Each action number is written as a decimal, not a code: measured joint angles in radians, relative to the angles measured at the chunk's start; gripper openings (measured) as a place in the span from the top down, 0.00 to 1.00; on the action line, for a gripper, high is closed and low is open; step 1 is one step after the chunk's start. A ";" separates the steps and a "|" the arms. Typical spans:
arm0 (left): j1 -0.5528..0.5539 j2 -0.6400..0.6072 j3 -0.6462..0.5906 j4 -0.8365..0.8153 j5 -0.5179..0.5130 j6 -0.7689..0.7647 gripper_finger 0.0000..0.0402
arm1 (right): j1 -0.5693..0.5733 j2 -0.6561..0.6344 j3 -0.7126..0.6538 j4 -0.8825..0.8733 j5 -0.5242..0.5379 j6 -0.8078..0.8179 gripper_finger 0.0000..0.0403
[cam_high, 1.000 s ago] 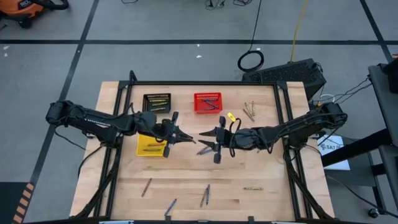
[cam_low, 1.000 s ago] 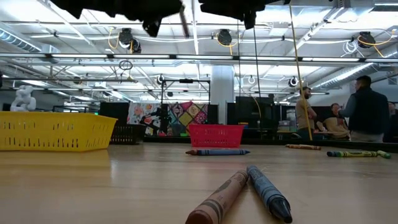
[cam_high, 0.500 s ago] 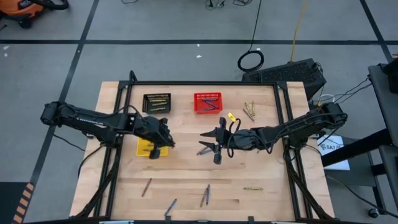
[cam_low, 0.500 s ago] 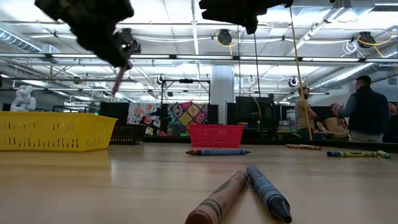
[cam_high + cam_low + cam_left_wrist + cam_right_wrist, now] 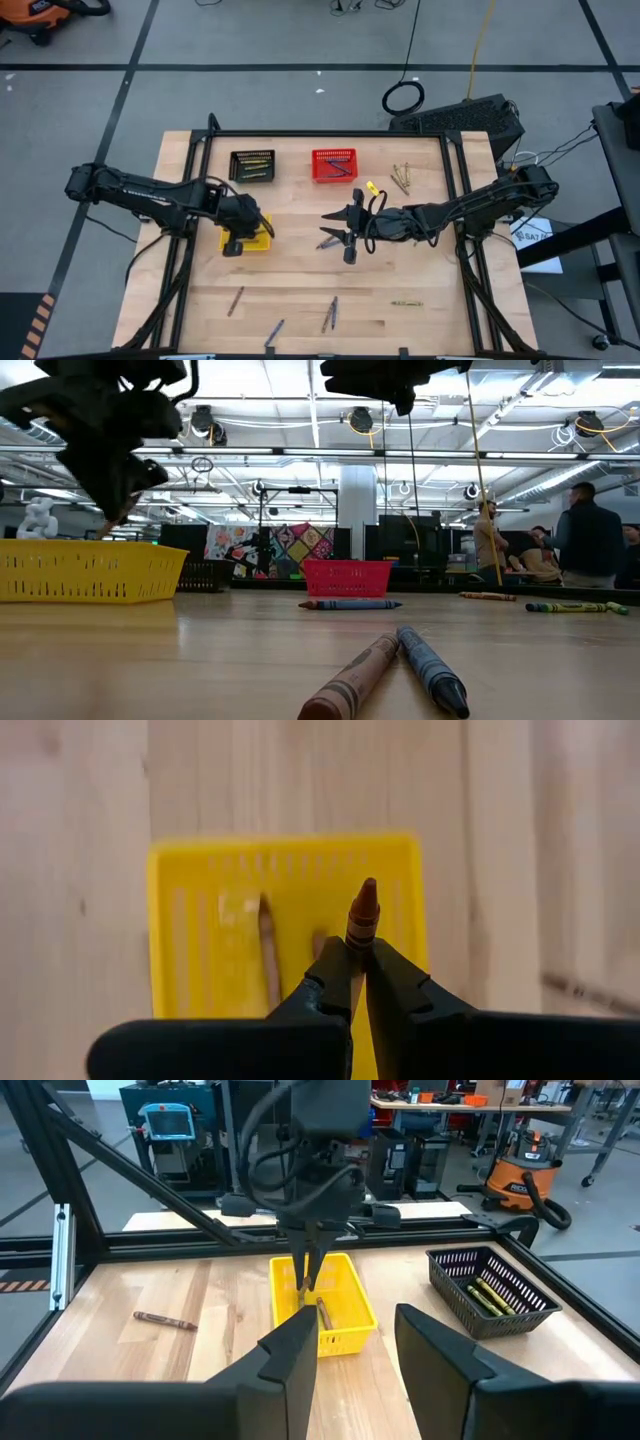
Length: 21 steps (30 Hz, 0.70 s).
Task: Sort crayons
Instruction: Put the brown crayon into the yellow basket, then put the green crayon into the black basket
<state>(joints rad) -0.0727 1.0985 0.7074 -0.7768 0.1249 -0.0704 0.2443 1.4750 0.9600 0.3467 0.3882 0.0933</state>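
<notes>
My left gripper (image 5: 358, 963) hangs over the yellow basket (image 5: 200, 935), pointing steeply down and shut on a brown crayon (image 5: 363, 915). Two brown crayons (image 5: 267, 945) lie inside that basket. My right gripper (image 5: 338, 230) stands open and level above the middle of the table with nothing between its fingers; a blue crayon (image 5: 326, 242) lies on the wood below it. Loose crayons lie near the front edge (image 5: 329, 315) and at the far right (image 5: 401, 178). My left gripper pinches the brown crayon between its two fingertips (image 5: 335, 970). The crayon's pointed end (image 5: 366, 890) sticks out beyond them, down toward the basket, roughly in line with the fingers; its other end is hidden between them. It hangs clear above the yellow basket.
A black basket (image 5: 251, 165) holding yellow-green crayons and a red basket (image 5: 333, 165) stand along the far edge. More crayons lie near the front at the left (image 5: 235, 300) and the right (image 5: 406, 303). People stand in the room behind the table (image 5: 590, 535).
My left gripper has drawn back from the table's middle toward the left, over the yellow basket, sinking a lot. It has tipped from nearly level to steeply down, still shut on the brown crayon, whose tip now points at the basket.
</notes>
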 joint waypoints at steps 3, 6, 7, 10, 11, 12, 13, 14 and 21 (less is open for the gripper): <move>0.000 0.000 0.000 -0.062 -0.010 -0.003 0.98 | 0.000 0.000 0.000 0.000 0.000 0.000 0.69; 0.000 0.005 0.000 -0.062 -0.010 -0.003 0.98 | 0.000 0.000 0.000 0.000 0.000 0.000 0.69; 0.000 0.005 0.000 -0.063 -0.010 -0.003 0.98 | 0.000 0.000 0.000 0.000 0.000 0.000 0.69; 0.000 0.015 0.000 -0.062 -0.010 -0.004 0.98 | 0.000 0.000 0.000 -0.001 0.000 0.000 0.69; 0.000 0.017 0.000 -0.062 -0.013 -0.004 0.97 | 0.000 0.000 0.000 -0.003 0.000 0.000 0.69; 0.000 0.018 0.000 -0.062 -0.016 -0.003 0.96 | 0.000 0.000 0.000 -0.007 0.000 0.000 0.69; 0.000 0.021 0.000 -0.061 -0.021 -0.003 0.95 | 0.000 0.000 0.000 -0.015 0.000 0.000 0.69; 0.000 0.025 0.000 -0.061 -0.023 -0.004 0.94 | 0.001 0.000 0.000 -0.023 0.000 0.000 0.69; 0.000 0.025 -0.001 -0.060 -0.028 -0.003 0.85 | 0.001 0.001 0.000 -0.103 -0.001 0.055 0.69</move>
<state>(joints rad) -0.0727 1.1239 0.7067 -0.8364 0.0967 -0.0731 0.2451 1.4757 0.9604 0.2433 0.3871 0.1482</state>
